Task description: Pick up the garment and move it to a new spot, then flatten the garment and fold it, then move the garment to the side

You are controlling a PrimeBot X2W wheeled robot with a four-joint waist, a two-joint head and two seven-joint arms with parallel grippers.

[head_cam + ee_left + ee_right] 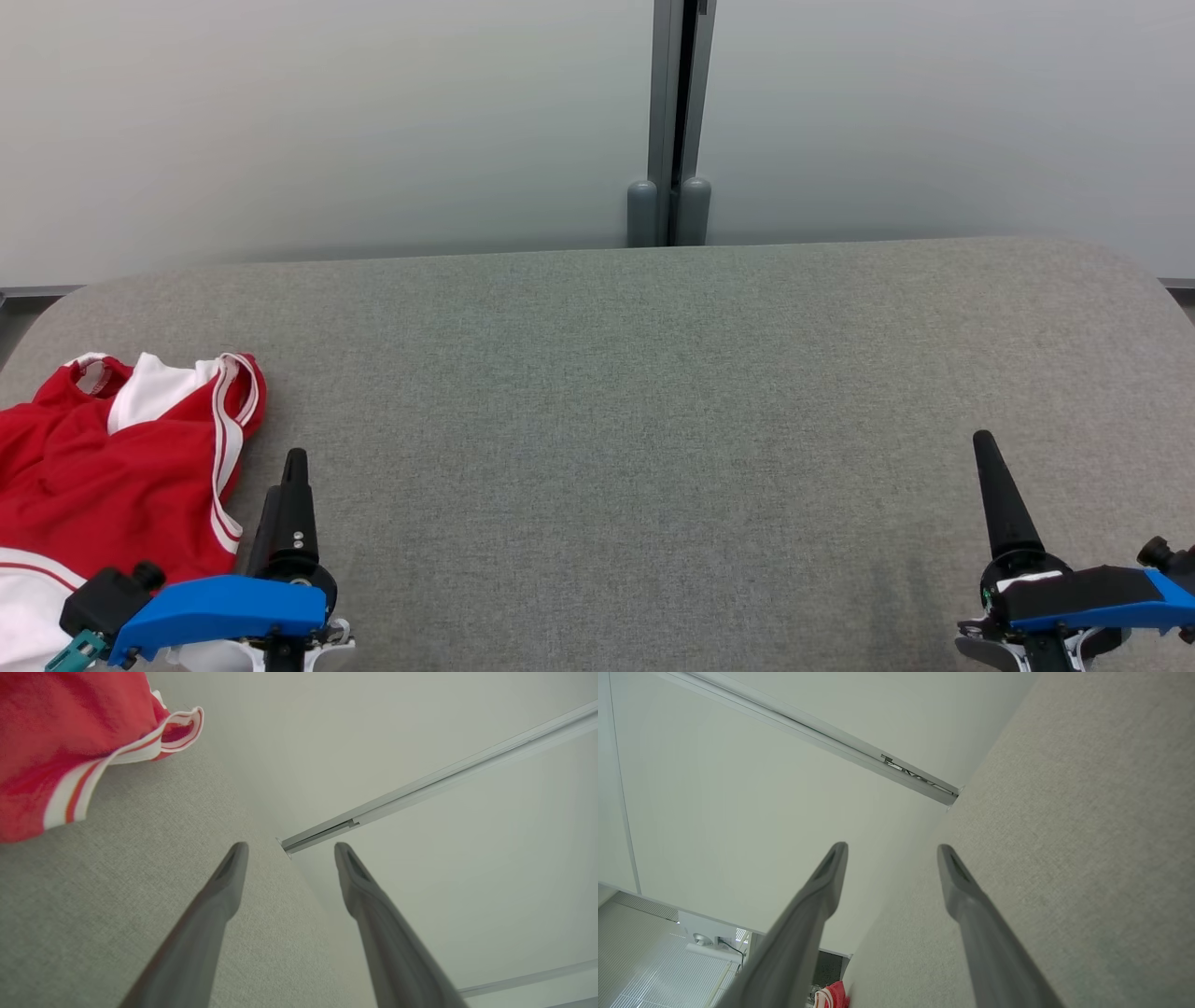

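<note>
Cloth in red and white, the garment point(121, 467), is seen crumpled at the left end of the grey padded surface point(635, 373). Striped trim is run along its edges, and part of it is cut off by the head view's left and bottom borders. Just to its right the left gripper point(283, 471) is found, with its fingers pointed away from the robot. Its blue housing point(224, 607) is laid over the garment's lower corner in that view; whether cloth is touched there cannot be told. In the left wrist view the two dark fingers point(224, 891) are spread wide with nothing between them, and the garment is placed at the upper left, apart from both tips. Behind the surface a pale wall point(327, 121) is seen, split by a grey post point(677, 121). At the lower right the right gripper point(985, 448) is seen over the surface, well apart from the garment. Its fingers point(966, 896) are likewise parted and nothing is grasped. A small red scrap of the garment is caught near the bottom edge of the right wrist view.
</note>
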